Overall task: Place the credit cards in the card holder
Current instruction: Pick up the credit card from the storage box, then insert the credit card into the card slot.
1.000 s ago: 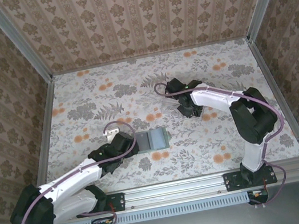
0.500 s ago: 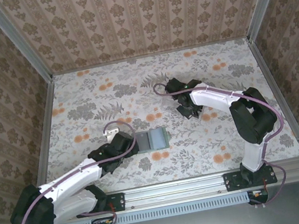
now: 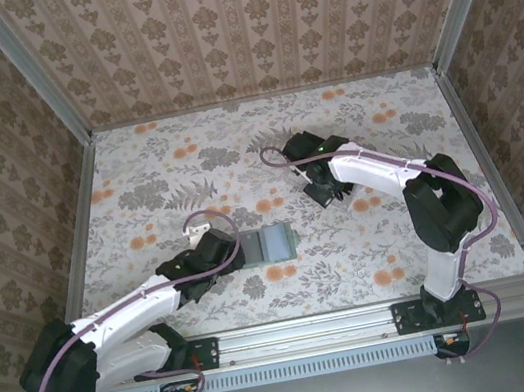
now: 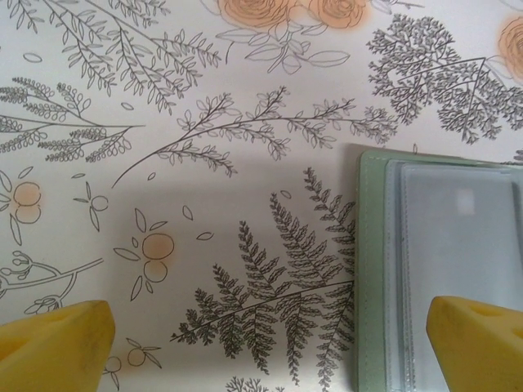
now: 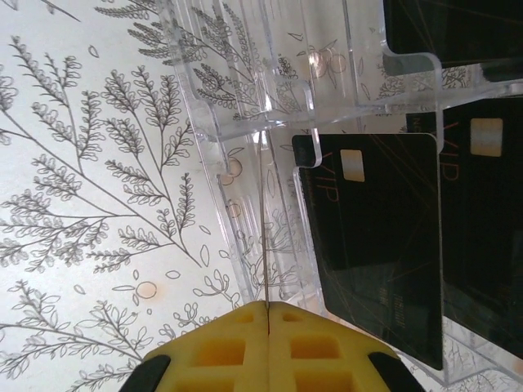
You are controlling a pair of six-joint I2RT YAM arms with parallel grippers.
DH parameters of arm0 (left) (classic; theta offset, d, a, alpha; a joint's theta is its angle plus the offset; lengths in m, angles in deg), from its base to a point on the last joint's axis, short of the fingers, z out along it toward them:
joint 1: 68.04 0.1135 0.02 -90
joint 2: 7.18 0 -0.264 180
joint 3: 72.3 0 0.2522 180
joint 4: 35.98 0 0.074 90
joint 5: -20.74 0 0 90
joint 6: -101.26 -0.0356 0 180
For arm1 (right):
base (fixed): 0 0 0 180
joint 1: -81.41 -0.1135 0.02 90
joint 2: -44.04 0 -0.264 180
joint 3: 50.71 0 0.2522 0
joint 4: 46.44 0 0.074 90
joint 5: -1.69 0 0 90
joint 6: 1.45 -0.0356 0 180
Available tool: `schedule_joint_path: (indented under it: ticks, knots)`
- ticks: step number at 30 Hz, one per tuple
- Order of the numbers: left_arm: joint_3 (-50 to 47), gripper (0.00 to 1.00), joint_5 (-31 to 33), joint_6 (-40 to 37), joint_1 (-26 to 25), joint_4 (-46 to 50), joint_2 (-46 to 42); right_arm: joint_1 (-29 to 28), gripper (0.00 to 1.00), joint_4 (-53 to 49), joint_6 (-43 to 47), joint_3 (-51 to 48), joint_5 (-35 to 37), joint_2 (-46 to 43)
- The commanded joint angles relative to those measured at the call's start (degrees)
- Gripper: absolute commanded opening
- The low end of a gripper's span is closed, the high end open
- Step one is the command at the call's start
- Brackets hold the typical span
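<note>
Above the cards (image 5: pixel 376 245), the right claw (image 5: pixel 268 314) has been swung slightly left and brought together since a second ago. The black cards lie in a clear tray (image 5: pixel 237 98), right of centre on the tabletop (image 3: pixel 137 177). One is seen edge-on, clamped in the right claw. The holder (image 4: pixel 445 269) lies opened near centre, its left edge straddled by the left claw (image 4: pixel 265 343), spread wide. Fetching a card appears to be in hand. Next, the right claw likely needs to lift its card out and carry it to the holder.

Card holder (image 3: pixel 273 244): grey-green, laid open, flat. Credit cards (image 5: pixel 372 245): black, marked VIP, held in a clear rack (image 5: pixel 245 122).
</note>
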Motion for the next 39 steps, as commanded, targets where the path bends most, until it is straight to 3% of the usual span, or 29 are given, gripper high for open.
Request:
schedule_joint_path:
  ticks: [1,5,9,12,16,19,25,39]
  knots:
    - [1.6,1.0,-0.4,-1.5,0.5,-0.1,0.2,-1.6,0.0,-3.5,0.9,2.8,-1.2,-2.3]
    - [1.6,1.0,-0.2,-1.7,0.7,0.1,0.3,-3.3,0.0,-4.5,-2.3,4.6,-4.0,-5.8]
    - [1.8,1.0,0.0,-1.9,0.8,0.6,0.1,-4.1,0.0,-0.5,-10.6,3.2,-12.3,-10.5]
    - [1.8,1.0,0.3,-2.0,1.0,1.2,-0.1,-4.3,0.0,8.2,-20.1,-2.3,-20.9,-14.9]
    - [1.8,1.0,0.5,-2.2,1.1,1.8,-0.3,-4.7,0.0,29.0,-37.2,-14.8,-33.6,-19.1]
    - [1.8,1.0,0.6,-2.2,1.2,1.9,-0.2,-6.4,0.0,43.0,-47.9,-23.2,-34.8,-20.0]
    - [2.0,1.0,0.5,-2.5,1.3,1.7,0.7,-11.2,0.0,54.2,-56.0,-29.2,-30.8,-17.5]
    - [2.9,1.0,0.0,-3.9,1.4,1.7,3.6,-12.6,0.0,58.5,-58.1,-33.2,-31.0,-11.5]
